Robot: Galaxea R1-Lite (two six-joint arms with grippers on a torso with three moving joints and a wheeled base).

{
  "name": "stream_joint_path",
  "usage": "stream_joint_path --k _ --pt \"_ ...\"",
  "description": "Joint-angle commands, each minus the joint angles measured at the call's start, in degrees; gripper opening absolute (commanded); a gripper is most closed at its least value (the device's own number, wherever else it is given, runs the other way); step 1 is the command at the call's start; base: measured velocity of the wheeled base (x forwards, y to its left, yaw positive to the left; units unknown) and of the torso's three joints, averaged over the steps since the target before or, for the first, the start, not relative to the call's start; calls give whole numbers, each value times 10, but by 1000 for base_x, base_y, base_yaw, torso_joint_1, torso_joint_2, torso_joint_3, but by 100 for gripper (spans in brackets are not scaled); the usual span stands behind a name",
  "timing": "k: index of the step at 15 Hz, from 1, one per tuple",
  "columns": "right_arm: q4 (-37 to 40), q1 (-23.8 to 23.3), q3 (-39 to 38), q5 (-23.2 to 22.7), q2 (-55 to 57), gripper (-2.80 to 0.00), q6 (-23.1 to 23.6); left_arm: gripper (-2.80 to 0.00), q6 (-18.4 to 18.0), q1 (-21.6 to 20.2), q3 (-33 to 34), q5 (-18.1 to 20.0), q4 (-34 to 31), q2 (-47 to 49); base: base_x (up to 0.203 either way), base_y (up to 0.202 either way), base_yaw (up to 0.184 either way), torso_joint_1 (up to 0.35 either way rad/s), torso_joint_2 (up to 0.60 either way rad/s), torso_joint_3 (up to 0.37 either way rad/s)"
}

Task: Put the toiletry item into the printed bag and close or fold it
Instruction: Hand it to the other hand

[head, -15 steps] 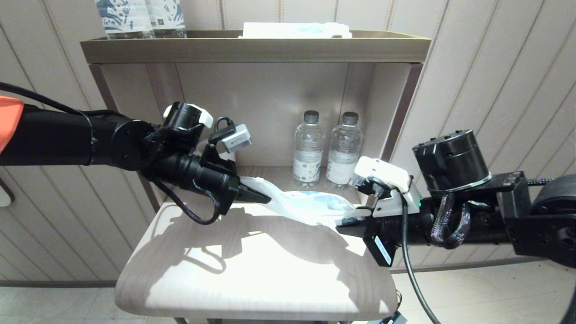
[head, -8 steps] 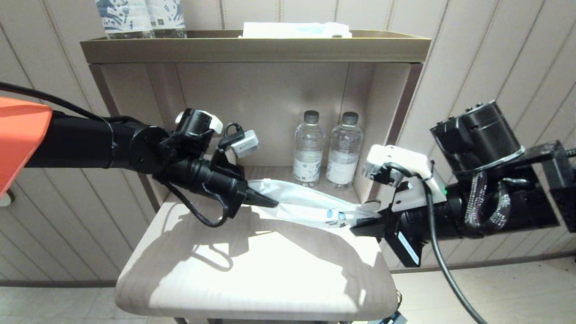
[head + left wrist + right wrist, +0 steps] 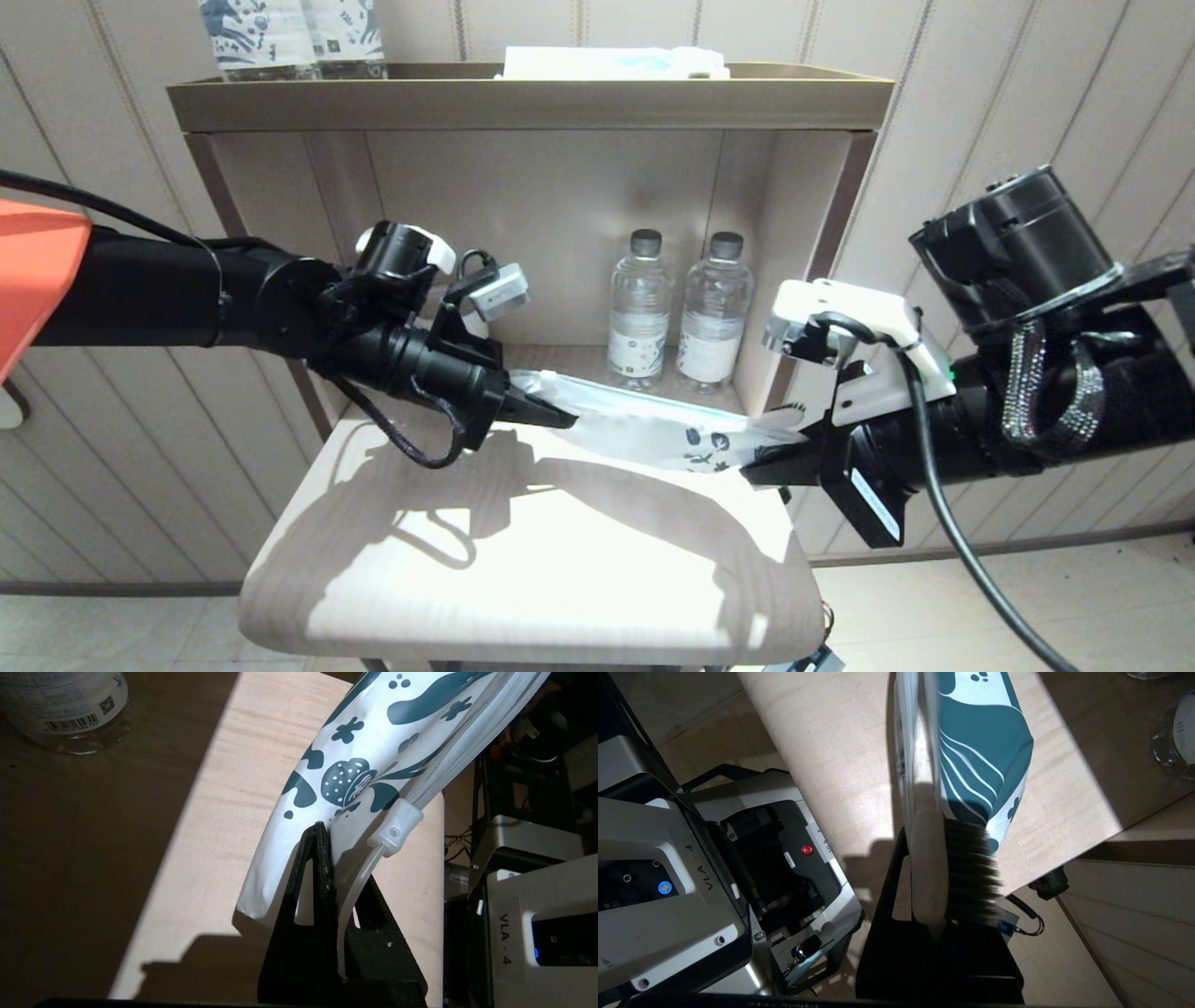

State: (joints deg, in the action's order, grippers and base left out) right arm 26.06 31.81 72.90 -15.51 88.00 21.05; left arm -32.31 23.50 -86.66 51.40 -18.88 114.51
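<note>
The printed bag (image 3: 653, 425), white with dark blue leaf and flower print, hangs stretched above the wooden table (image 3: 523, 569) between both grippers. My left gripper (image 3: 560, 417) is shut on its pale end, the fingertips (image 3: 321, 833) pinching the film right beside the bag's white zip slider (image 3: 397, 825). My right gripper (image 3: 761, 457) is shut on the printed end (image 3: 985, 742). There the toiletry item (image 3: 927, 868), a cream toothbrush, shows its head and shadowed bristles at my right gripper (image 3: 934, 835), its handle running along the bag's clear side.
Two clear water bottles (image 3: 639, 317) (image 3: 714, 313) stand in the shelf niche just behind the bag. On the shelf top sit printed-label bottles (image 3: 289, 37) and a white packet (image 3: 616, 63). The robot's grey base (image 3: 668, 882) lies beyond the table's front edge.
My right arm has drawn to the right and risen a little, pulling the bag taut and turning its dark print into view. The left gripper shifted slightly rightward, still holding its end.
</note>
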Motion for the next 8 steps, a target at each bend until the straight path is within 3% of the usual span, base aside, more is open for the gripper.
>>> stream_joint_path --k 1,4,8 --pt "1 1 8 -1 11 -280 1 0 -1 1 2 6 0 -4 0 0 0 0 0 0" --pt "9 6 22 -1 12 -280 2 0 -7 1 7 17 0 -6 0 0 0 0 0 0" --pt "90 7 80 13 16 -280 9 0 -10 1 8 16 3 -3 0 0 0 0 0 0"
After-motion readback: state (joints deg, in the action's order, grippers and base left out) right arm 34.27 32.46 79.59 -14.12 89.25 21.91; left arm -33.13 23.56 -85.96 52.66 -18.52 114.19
